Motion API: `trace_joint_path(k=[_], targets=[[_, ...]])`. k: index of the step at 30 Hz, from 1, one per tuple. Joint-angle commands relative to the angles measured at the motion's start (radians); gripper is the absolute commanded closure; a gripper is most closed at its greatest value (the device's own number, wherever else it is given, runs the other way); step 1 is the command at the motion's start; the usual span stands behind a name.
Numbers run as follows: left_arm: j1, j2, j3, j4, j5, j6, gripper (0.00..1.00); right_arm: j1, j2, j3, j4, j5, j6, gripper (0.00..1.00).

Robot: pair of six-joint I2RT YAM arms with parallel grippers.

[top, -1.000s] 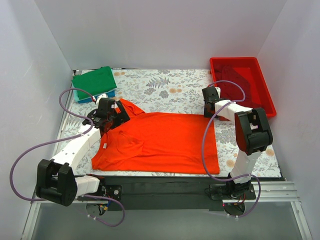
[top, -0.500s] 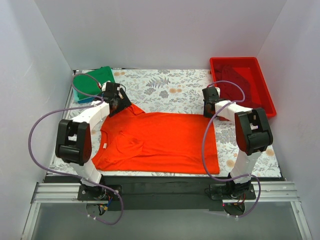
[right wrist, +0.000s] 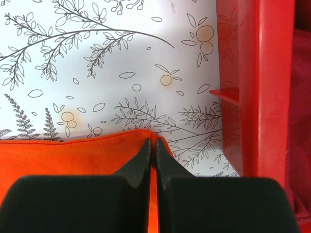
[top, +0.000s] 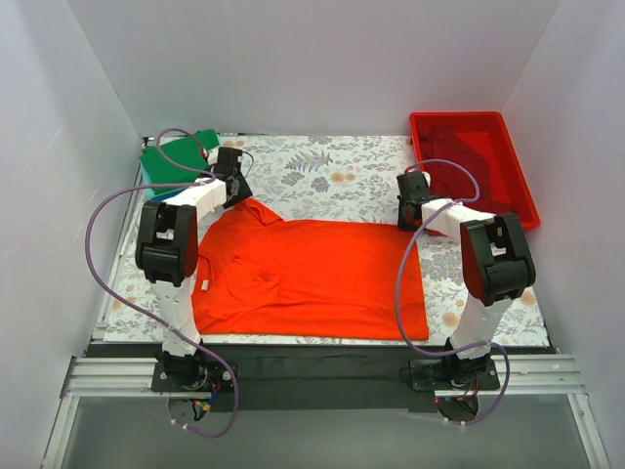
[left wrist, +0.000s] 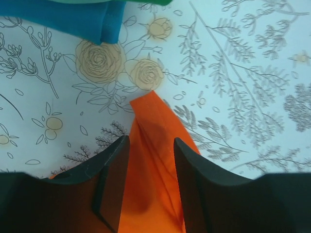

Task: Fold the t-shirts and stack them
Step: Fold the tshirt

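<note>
A bright orange-red t-shirt (top: 312, 274) lies spread flat on the flowered table, collar to the left. My left gripper (top: 234, 191) is at its far left sleeve. In the left wrist view the gripper (left wrist: 150, 145) straddles the sleeve tip (left wrist: 153, 116), jaws apart, cloth between them. My right gripper (top: 408, 217) is at the shirt's far right corner; in the right wrist view that gripper (right wrist: 151, 145) is shut on the hem (right wrist: 73, 155). The folded green t-shirt (top: 161, 162) sits at the back left on a blue one (left wrist: 73, 19).
A red plastic bin (top: 518, 195) stands at the back right, close beside my right gripper, its wall (right wrist: 262, 73) just to the right of the fingers. Dark red cloth (right wrist: 301, 121) shows inside it. White walls close in the table on three sides.
The left arm swung from the shirt's left side up to the far left sleeve, and its jaws have narrowed around the sleeve tip. The right gripper closed on the shirt's far right corner.
</note>
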Motion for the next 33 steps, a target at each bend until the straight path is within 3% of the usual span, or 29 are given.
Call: trace_joint_path(k=[1,17,24,25,28,33], targets=[[0.031,0.003,0.040,0.010,-0.009,0.028,0.60,-0.002,-0.028,-0.014,-0.005,-0.023,-0.012,0.99],[0.060,0.098,0.083,0.045,0.049,0.085,0.60,-0.002,-0.002,-0.029,-0.004,-0.035,-0.003,0.99],[0.060,0.101,0.064,0.052,0.060,0.090,0.80,-0.002,0.003,-0.020,-0.005,-0.037,-0.003,0.99],[0.060,0.104,0.063,0.056,0.061,0.091,0.90,0.000,0.003,-0.020,-0.007,-0.037,-0.006,0.99],[0.060,0.111,0.076,0.057,0.061,0.105,1.00,-0.002,0.003,-0.015,-0.010,-0.035,-0.007,0.99],[0.060,0.111,0.147,0.031,0.052,0.137,1.00,-0.002,0.001,0.008,-0.028,-0.043,-0.013,0.99]])
